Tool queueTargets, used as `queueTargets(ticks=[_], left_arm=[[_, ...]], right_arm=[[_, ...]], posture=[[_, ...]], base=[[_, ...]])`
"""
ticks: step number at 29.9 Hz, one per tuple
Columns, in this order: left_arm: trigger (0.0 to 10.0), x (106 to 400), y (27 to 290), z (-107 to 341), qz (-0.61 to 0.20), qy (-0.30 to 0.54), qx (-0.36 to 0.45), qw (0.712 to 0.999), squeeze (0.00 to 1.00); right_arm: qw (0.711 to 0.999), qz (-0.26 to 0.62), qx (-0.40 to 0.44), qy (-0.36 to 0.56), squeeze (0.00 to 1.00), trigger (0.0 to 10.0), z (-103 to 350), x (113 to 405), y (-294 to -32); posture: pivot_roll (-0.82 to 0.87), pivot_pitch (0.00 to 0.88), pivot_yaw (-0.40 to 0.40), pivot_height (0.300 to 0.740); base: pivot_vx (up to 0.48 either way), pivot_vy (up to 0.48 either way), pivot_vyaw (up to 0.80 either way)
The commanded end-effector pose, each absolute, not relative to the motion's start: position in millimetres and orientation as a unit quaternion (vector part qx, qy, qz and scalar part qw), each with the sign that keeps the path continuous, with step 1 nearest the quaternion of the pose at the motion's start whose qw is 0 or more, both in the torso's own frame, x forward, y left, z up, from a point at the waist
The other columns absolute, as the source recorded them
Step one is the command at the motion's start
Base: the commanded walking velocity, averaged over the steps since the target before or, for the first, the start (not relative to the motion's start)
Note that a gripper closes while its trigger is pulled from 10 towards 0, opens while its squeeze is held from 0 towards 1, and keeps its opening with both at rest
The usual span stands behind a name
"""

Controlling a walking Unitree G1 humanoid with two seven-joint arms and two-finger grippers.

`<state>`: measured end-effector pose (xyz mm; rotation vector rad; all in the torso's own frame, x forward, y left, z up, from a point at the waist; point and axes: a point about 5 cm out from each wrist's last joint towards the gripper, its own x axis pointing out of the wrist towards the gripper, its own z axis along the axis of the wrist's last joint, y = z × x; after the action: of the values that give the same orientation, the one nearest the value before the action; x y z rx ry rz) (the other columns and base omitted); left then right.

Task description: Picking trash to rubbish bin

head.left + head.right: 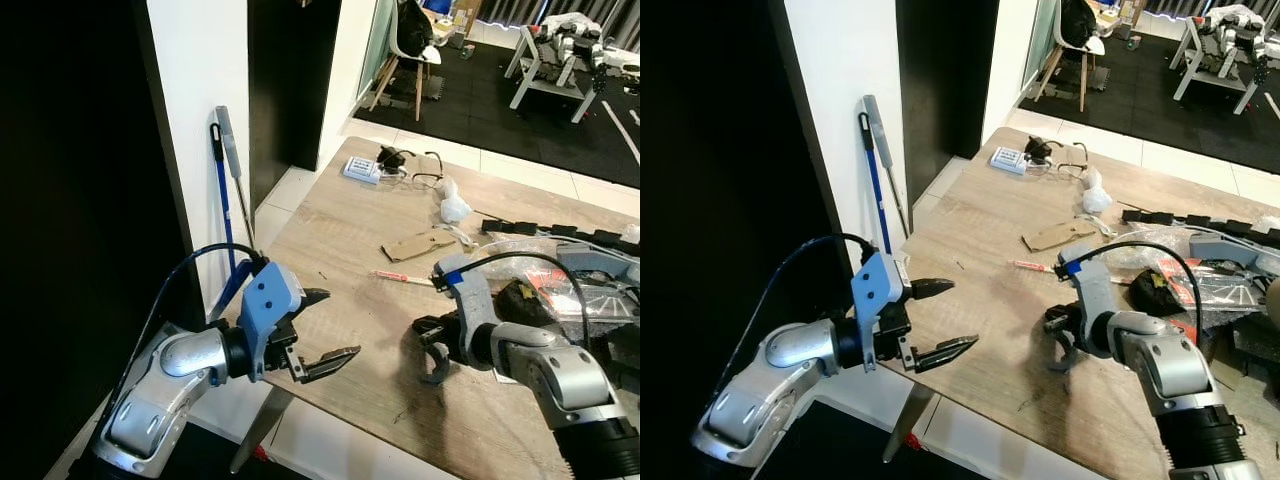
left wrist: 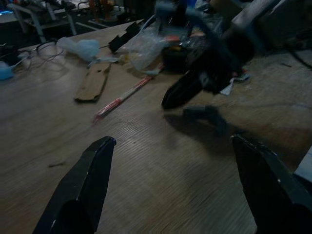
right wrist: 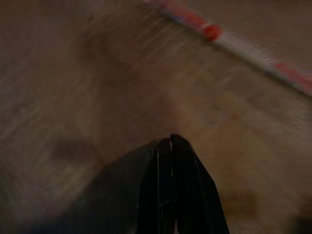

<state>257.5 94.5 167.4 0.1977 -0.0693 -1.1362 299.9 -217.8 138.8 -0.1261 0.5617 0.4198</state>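
On the wooden table [image 1: 340, 230] lie a red-and-white stick [image 1: 403, 277], a flat piece of cardboard [image 1: 418, 245], a crumpled white wad [image 1: 455, 208] and a clear plastic bag [image 1: 530, 250] over a black lump [image 1: 520, 300]. My left gripper [image 1: 340, 322] hangs open at the table's near left edge, nothing between its fingers [image 2: 92, 170]. My right gripper [image 1: 430, 345] points down at the tabletop a little nearer than the stick. Its fingers [image 3: 169, 161] are pressed together and hold nothing; the stick [image 3: 234, 41] lies just beyond their tips.
A blue-handled mop [image 1: 225, 190] leans on the white wall left of the table. A white device with cables [image 1: 362, 170] sits at the far corner. A black strip [image 1: 560, 232] and more clutter crowd the right side. A chair [image 1: 410, 50] stands in the back.
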Motion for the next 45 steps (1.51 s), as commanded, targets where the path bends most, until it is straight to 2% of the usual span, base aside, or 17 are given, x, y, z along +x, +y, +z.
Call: queueTargets(ticks=[1, 2, 3, 4, 5, 16, 30, 31, 33, 34, 45], left_arm=[[10.0, 258.1, 96.6, 167.9, -0.544, -0.026, 0.101, 0.833, 0.00], [10.0, 258.9, 97.5, 168.3, -0.546, -0.025, 0.105, 0.831, 0.00], [10.0, 259.8, 99.2, 169.0, -0.546, -0.024, 0.107, 0.831, 0.00], [10.0, 259.8, 99.2, 169.0, -0.546, -0.024, 0.107, 0.831, 0.00], [10.0, 260.6, 101.1, 169.5, -0.547, -0.022, 0.109, 0.830, 0.00], [10.0, 258.2, 107.1, 168.4, -0.552, -0.011, 0.115, 0.826, 0.00], [10.0, 256.0, 108.3, 166.1, -0.561, -0.001, 0.112, 0.820, 0.00], [10.0, 256.0, 108.0, 166.2, -0.561, -0.001, 0.112, 0.820, 0.00], [10.0, 256.4, 107.7, 166.2, -0.562, -0.001, 0.112, 0.820, 0.00], [10.0, 256.7, 107.4, 166.2, -0.562, -0.002, 0.113, 0.820, 0.00], [10.0, 259.1, 104.6, 167.8, -0.558, -0.011, 0.115, 0.822, 0.00]], right_arm=[[0.940, 0.201, -0.059, 0.268, 0.00, 0.0, 146.4, 297.9, -221.1], [0.939, 0.208, -0.057, 0.268, 0.00, 0.0, 149.3, 295.0, -219.6], [0.934, 0.220, -0.066, 0.274, 0.06, 10.0, 150.2, 289.7, -217.1], [0.934, 0.220, -0.066, 0.274, 0.06, 10.0, 150.2, 289.7, -217.1], [0.931, 0.225, -0.067, 0.279, 1.00, 10.0, 150.1, 285.4, -215.1], [0.922, 0.235, -0.048, 0.305, 1.00, 10.0, 148.2, 268.3, -205.8], [0.907, 0.214, -0.042, 0.360, 0.98, 10.0, 142.8, 238.8, -216.2], [0.905, 0.209, -0.044, 0.368, 0.13, 10.0, 141.1, 235.5, -218.0], [0.904, 0.202, -0.050, 0.374, 0.13, 10.0, 139.6, 233.2, -219.8], [0.904, 0.197, -0.051, 0.376, 0.00, 10.0, 138.7, 232.0, -220.6], [0.900, 0.176, -0.065, 0.393, 0.00, 10.0, 125.1, 231.8, -220.5]], posture=[[-0.01, 0.079, -0.025, 0.740], [-0.01, 0.082, -0.024, 0.740], [-0.01, 0.083, -0.023, 0.740], [-0.01, 0.083, -0.023, 0.740], [-0.01, 0.087, -0.025, 0.740], [-0.01, 0.095, -0.032, 0.740], [-0.01, 0.111, -0.041, 0.740], [-0.01, 0.111, -0.041, 0.740], [-0.01, 0.111, -0.041, 0.740], [-0.02, 0.113, -0.034, 0.740], [-0.02, 0.111, -0.033, 0.740]], base=[[0.000, 0.000, 0.00], [0.000, 0.000, 0.00], [0.000, 0.000, 0.00], [0.000, 0.000, 0.00], [0.000, 0.000, 0.00], [0.000, 0.000, 0.00], [0.000, 0.000, 0.00], [0.000, 0.000, 0.00], [0.000, 0.000, 0.00], [0.000, 0.000, 0.00], [0.000, 0.000, 0.00]])
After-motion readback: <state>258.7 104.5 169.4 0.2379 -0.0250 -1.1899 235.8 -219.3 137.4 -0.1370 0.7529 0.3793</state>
